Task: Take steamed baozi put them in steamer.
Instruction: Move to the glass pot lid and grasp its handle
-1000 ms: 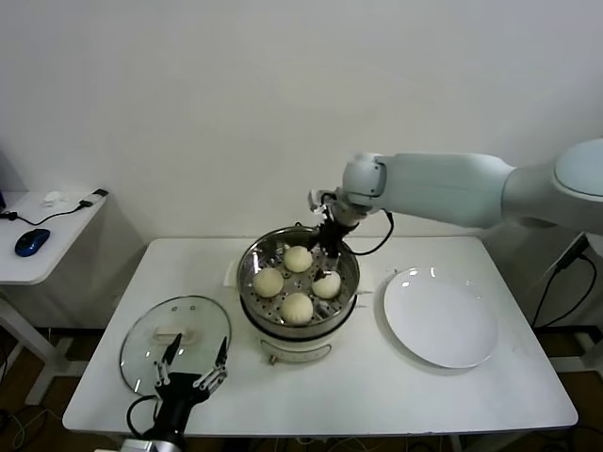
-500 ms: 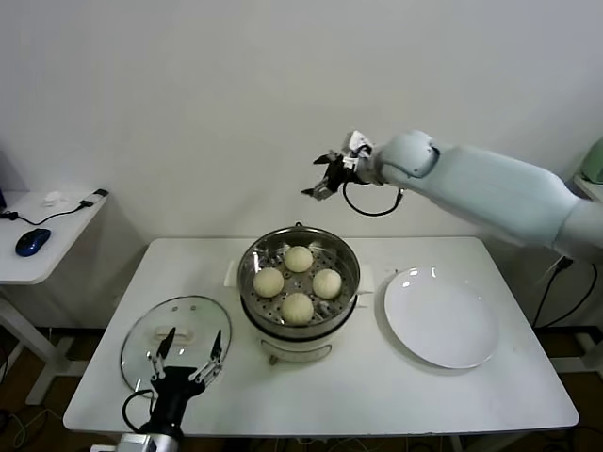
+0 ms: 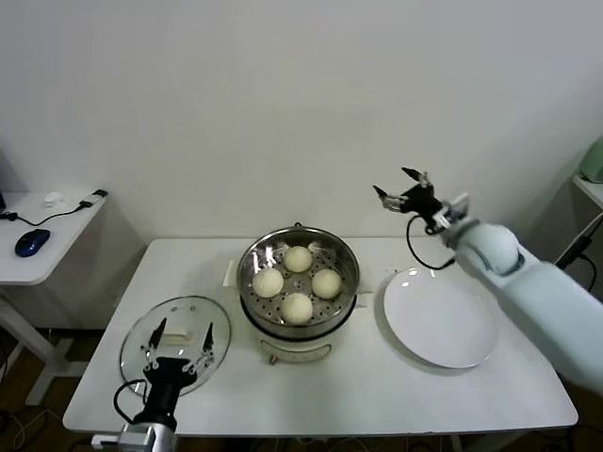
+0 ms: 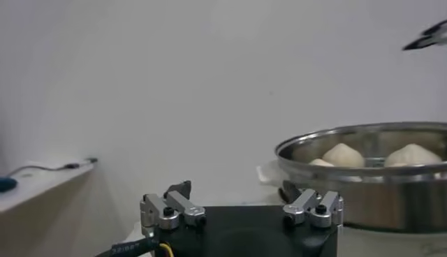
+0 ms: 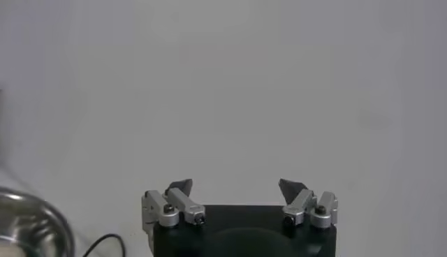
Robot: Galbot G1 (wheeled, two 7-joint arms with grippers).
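Observation:
Four cream-white baozi lie on the perforated tray inside the steel steamer (image 3: pixel 250 303) at the table's middle: one at the back (image 3: pixel 298 259), one at the left (image 3: pixel 268 282), one at the right (image 3: pixel 326 283), one at the front (image 3: pixel 297 307). The steamer (image 4: pixel 363 188) and two baozi tops (image 4: pixel 343 153) also show in the left wrist view. My right gripper (image 3: pixel 399 185) is open and empty, raised high to the right of the steamer, above the plate's far edge. My left gripper (image 3: pixel 179 336) is open and empty, low at the table's front left over the glass lid.
A round glass lid (image 3: pixel 175 344) lies on the table left of the steamer. A flat white plate (image 3: pixel 439 316) lies to its right. A side table with a blue mouse (image 3: pixel 31 241) stands at far left. A wall is close behind.
My right arm has swung away from above the steamer to the right, over the plate's far side. My left gripper has shifted slightly left.

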